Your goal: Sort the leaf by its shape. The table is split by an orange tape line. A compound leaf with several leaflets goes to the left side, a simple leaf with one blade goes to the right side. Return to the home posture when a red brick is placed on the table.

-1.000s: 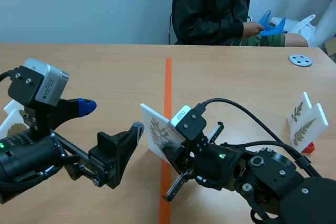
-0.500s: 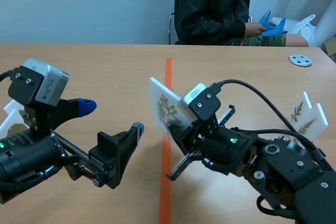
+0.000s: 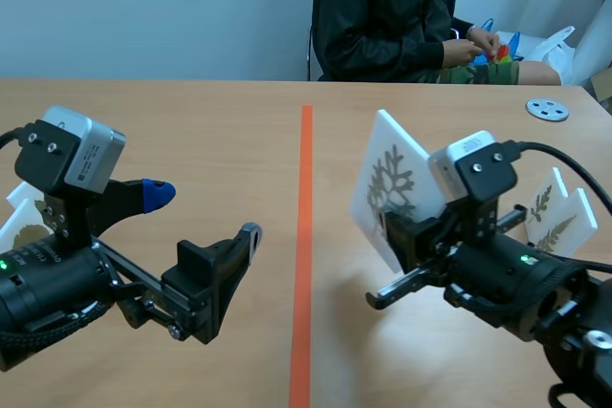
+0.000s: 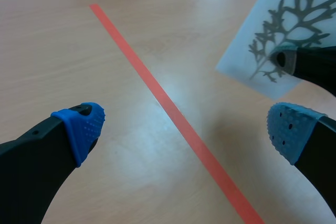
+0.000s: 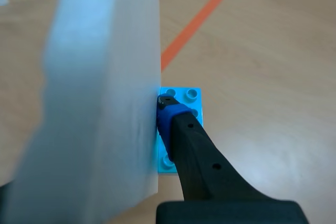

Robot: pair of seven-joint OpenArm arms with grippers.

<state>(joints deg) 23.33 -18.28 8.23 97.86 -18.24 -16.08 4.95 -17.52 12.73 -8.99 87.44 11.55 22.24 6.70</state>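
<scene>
Grip: the leaf card (image 3: 390, 179) is clamped in the right gripper (image 3: 402, 236), with one blue pad (image 5: 166, 113) pressed flat against its face; the far finger is hidden by the card
Leaf card: held tilted and clear of the table, on the right side of the orange tape line (image 3: 304, 236); a light-blue brick (image 5: 192, 97) is seen at its foot, and whether it is fixed to the card cannot be told
Change: within the last second the card has been raised from low over the tape line and carried rightwards across it
Meaning: the lobed leaf is evidently being sorted as a single blade; only the setting-down is judged to remain, probably near the standing leaf cards (image 3: 557, 222)
Right arm: drawn back to its own side, wrist low, fingers pointed toward the line
Left side: the left gripper (image 4: 184, 129) is held with jaws spread wide, nothing between them
Left arm: kept low and unmoved on the left side
</scene>
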